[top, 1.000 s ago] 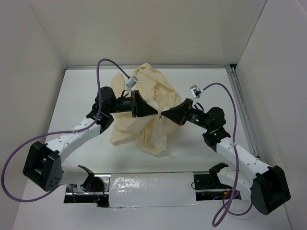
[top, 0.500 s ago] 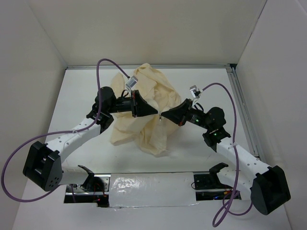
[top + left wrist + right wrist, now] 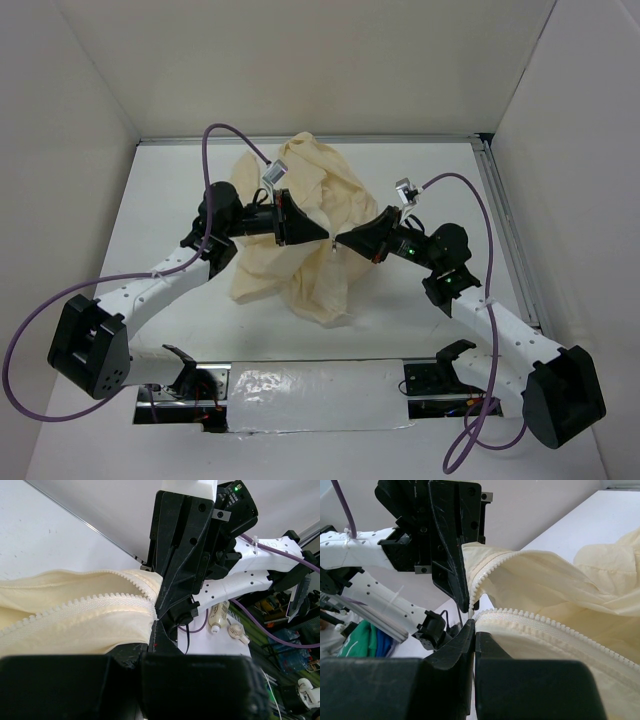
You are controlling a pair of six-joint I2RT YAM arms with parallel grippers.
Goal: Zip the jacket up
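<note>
The pale cream-yellow jacket lies crumpled in the middle of the white table, part of it lifted between the arms. My left gripper and right gripper meet tip to tip over its front. In the left wrist view my left gripper is shut on the jacket's zipper edge, with the right gripper's body just beyond. In the right wrist view my right gripper is shut on the other toothed zipper edge, facing the left gripper's body. The two tooth rows run apart, unjoined.
White walls close in the table on three sides. A metal rail runs along the right side. Purple cables loop above both arms. A foil-taped strip lies at the near edge between the arm bases.
</note>
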